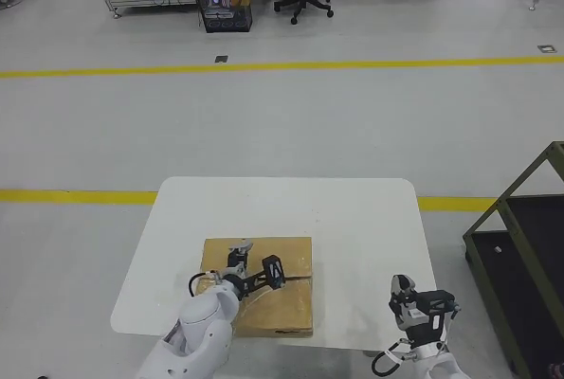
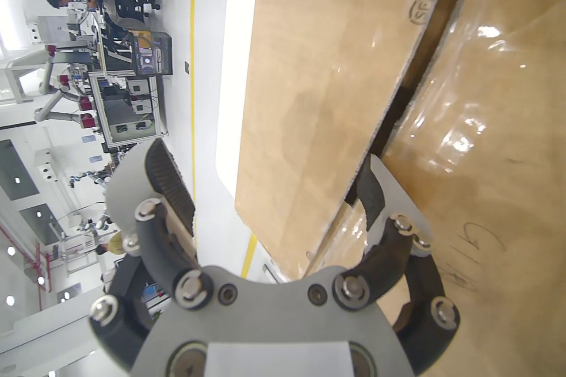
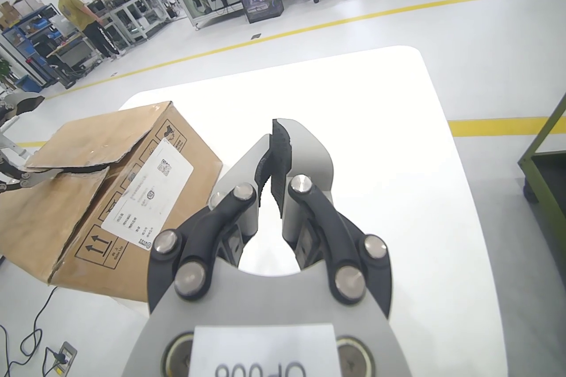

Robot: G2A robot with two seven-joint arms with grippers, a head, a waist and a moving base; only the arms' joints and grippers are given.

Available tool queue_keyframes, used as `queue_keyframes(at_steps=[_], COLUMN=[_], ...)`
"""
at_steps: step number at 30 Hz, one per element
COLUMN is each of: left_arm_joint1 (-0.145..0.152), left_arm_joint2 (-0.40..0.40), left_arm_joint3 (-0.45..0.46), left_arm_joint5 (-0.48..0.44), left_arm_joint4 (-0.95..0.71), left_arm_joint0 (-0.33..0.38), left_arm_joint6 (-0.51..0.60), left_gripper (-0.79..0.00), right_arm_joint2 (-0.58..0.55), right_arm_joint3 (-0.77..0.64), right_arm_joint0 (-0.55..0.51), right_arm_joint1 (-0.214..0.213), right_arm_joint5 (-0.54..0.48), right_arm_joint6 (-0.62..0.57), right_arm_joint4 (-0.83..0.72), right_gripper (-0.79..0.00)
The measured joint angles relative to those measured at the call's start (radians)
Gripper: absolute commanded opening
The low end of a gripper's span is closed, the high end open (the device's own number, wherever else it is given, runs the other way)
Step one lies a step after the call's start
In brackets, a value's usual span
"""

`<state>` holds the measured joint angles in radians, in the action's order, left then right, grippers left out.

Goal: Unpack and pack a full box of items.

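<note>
Left gripper (image 2: pixel 267 171) spread wide over box (image 1: pixel 286 303); raised flap (image 2: pixel 327 65) edge set between fingers, one finger tucked in seam beneath, nothing clamped; right gripper (image 3: pixel 275 149) clenched, empty, held above table (image 1: pixel 357 218), box well apart to its left; risks judged: flap may be slipped off if only thin edge is pinched; box may be dragged or tipped when flap is pulled, being unbraced; worn flap may be torn.

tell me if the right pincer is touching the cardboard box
Apart: the top view shows bare table between the right pincer and the cardboard box.
</note>
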<state>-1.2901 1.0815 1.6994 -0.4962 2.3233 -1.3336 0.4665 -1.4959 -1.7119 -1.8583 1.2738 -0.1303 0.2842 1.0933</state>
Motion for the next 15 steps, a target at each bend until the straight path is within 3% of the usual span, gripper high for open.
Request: queue_keyframes(at_steps=[5, 11, 15], left_arm_joint1=[-0.006, -0.011, -0.011], left_arm_joint2=[-0.008, -0.014, -0.016], left_arm_joint3=[-0.037, -0.045, -0.035], left_arm_joint5=[-0.042, -0.170, -0.210], left_arm_joint4=[-0.018, -0.069, -0.072], left_arm_joint0=[0.047, 0.080, 0.091], left_arm_joint6=[0.012, 0.060, 0.086], left_gripper=[0.000, 0.000, 0.000], right_arm_joint2=[0.003, 0.006, 0.006], right_arm_joint3=[-0.002, -0.004, -0.006], right_arm_joint0=[0.003, 0.003, 0.002], right_arm_joint1=[0.001, 0.002, 0.003], right_arm_joint5=[0.000, 0.007, 0.013], right_arm_joint6=[-0.002, -0.002, -0.002], right_arm_joint4=[-0.001, -0.004, -0.006], right_gripper=[-0.785, -0.785, -0.785])
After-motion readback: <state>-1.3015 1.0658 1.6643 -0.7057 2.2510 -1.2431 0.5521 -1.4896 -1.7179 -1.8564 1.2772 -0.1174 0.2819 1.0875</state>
